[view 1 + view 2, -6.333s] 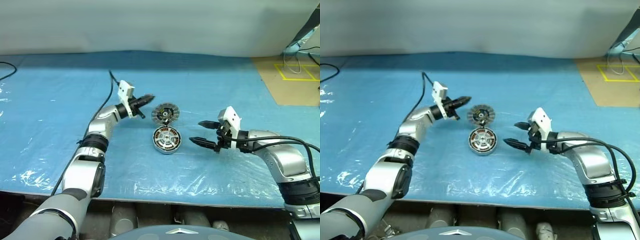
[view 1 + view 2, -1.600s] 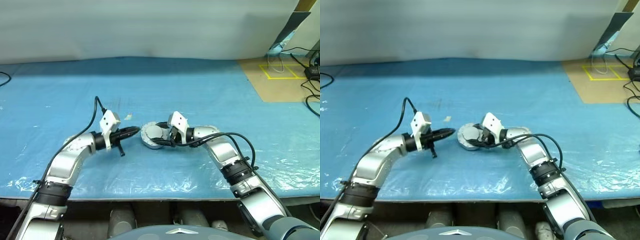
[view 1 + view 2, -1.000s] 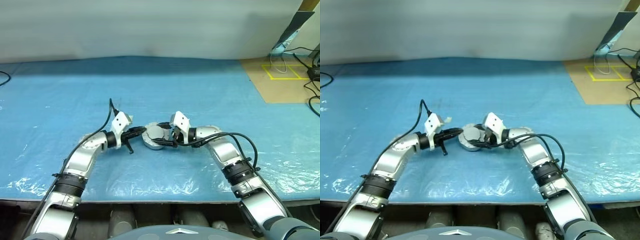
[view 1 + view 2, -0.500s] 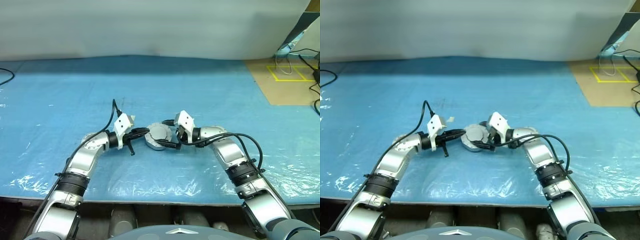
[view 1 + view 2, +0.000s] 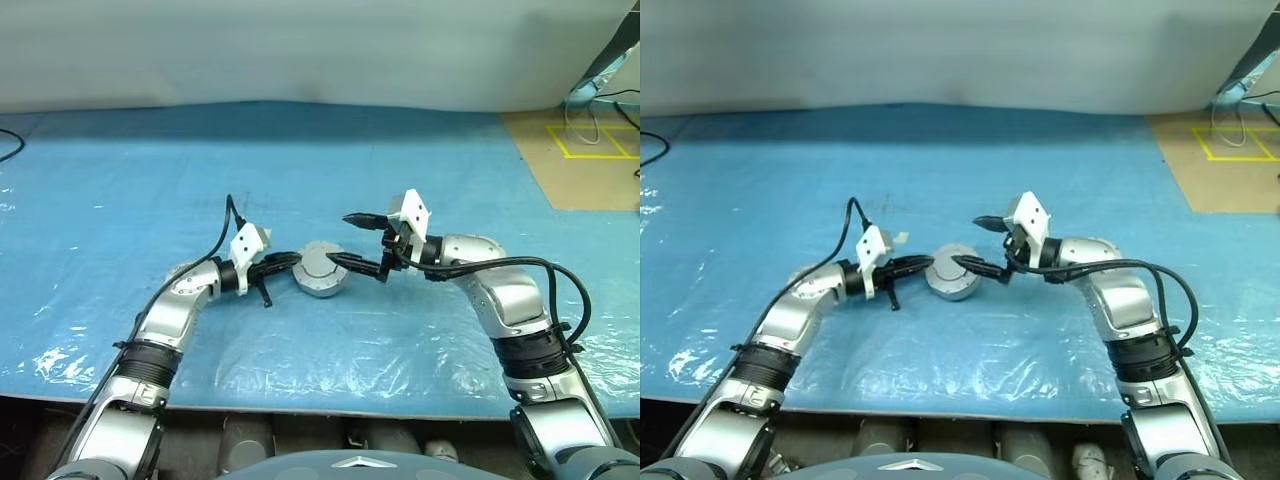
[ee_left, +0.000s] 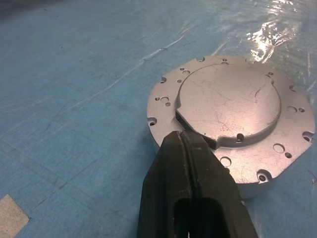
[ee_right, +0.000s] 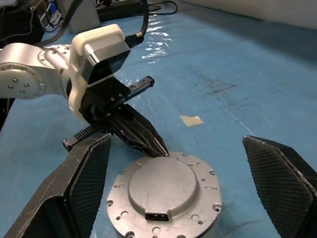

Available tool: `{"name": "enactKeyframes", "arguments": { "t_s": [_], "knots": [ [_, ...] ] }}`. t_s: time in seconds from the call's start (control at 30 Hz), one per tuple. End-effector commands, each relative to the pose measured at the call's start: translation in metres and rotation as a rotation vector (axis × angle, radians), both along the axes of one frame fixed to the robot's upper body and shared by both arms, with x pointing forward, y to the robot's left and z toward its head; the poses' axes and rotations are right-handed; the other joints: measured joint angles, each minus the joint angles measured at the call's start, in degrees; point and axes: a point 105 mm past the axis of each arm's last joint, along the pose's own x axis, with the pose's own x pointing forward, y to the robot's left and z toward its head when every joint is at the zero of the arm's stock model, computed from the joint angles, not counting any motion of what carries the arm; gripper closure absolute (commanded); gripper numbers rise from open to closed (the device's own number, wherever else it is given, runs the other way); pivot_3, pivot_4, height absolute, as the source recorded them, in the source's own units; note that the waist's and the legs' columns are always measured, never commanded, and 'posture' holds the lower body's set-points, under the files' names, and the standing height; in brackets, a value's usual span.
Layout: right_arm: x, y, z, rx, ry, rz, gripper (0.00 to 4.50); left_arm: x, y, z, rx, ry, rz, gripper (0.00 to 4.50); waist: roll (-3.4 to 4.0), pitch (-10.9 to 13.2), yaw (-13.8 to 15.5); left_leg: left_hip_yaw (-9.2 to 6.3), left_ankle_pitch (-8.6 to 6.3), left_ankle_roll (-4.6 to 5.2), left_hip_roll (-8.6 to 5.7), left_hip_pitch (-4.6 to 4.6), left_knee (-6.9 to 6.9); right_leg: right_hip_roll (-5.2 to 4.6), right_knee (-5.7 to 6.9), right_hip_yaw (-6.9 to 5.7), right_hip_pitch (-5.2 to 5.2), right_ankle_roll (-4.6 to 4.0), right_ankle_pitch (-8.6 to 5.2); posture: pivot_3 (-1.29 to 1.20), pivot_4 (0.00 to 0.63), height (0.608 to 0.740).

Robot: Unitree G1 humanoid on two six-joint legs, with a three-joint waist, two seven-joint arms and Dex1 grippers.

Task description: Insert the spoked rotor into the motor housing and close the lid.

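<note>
Lid (image 7: pixel 166 196): round grey metal disc, plain face with raised centre up, seated on the motor housing (image 5: pixel 322 288) at the middle of the blue sheet (image 5: pixel 120 180); windings and rotor are hidden beneath it, so the assembly reads as closed.
Left gripper (image 5: pixel 926 263): 2 black fingers pressed together, empty, tip touching the lid's left edge.
Right gripper (image 5: pixel 350 238): fingers spread wide, empty, raised just right of the lid.
Handling (judged): rigid, dense metal, heavy for its size; smooth faces likely slippery; not fragile. Best taken across the outer rim on 2 opposite sides, not by the low raised centre.
Left wrist view: shows the closed fingertips (image 6: pixel 184 148) resting at the step of the raised centre, plus rim holes and scratches.
Right wrist view: shows a small rectangular slot on the lid's near side and a scrap of tape (image 7: pixel 191 120) on the sheet beyond.
Eye views: show both arms flanking the assembly, and a yellow-marked floor (image 5: pixel 585 150) at far right.
</note>
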Motion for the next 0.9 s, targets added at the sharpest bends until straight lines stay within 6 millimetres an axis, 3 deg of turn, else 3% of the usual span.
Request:
{"name": "enactKeyframes", "arguments": {
  "t_s": [0.03, 0.27, 0.5, 0.7, 0.9],
  "knots": [
    [0.0, -0.012, 0.004, 0.051, 0.078, -0.053, 0.03, -0.004, 0.002, -0.016, 0.043, 0.049, -0.002, 4.5, -0.01, 0.0, 0.0, 0.0, 0.0, 0.0, 0.0, 0.0, 0.03, -0.03, -0.01, 0.02, 0.02, 0.0, 0.0, 0.0, 0.15, 0.74],
    [0.003, -0.044, -0.031, 0.162, 0.411, -0.264, 0.03, -0.006, 0.004, -0.018, 0.051, 0.045, -0.003, 4.5, 0.0, 0.0, 0.5, -0.01, 0.01, -0.01, 0.0, 0.04, 0.09, -0.05, 0.01, 0.05, 0.13, 0.0, 0.0, 0.0, 0.15, 0.74],
    [-0.012, -0.049, -0.066, 0.188, 0.688, -0.308, 0.03, -0.009, 0.002, -0.019, 0.051, 0.043, -0.016, 4.5, 0.02, 0.0, 0.8, 0.0, 0.03, -0.04, -0.01, 0.03, 0.09, -0.02, 0.04, 0.03, 0.15, -0.01, 0.0, 0.0, 0.15, 0.74],
    [-0.021, -0.026, -0.065, 0.236, 0.719, -0.228, 0.03, -0.007, 0.002, -0.018, 0.055, 0.04, -0.019, 4.5, 0.03, 0.0, 0.8, -0.01, 0.03, -0.04, 0.01, 0.1, 0.1, -0.04, 0.04, 0.01, 0.3, -0.01, 0.0, 0.0, 0.15, 0.74],
    [-0.002, -0.021, -0.062, 0.301, 0.69, -0.287, 0.03, -0.006, 0.002, -0.017, 0.058, 0.037, -0.023, 4.5, 0.03, 0.0, 0.8, -0.01, 0.03, -0.05, 0.02, 0.14, 0.16, -0.08, 0.07, 0.01, 0.35, -0.01, 0.01, 0.0, 0.15, 0.74]
  ]
}}
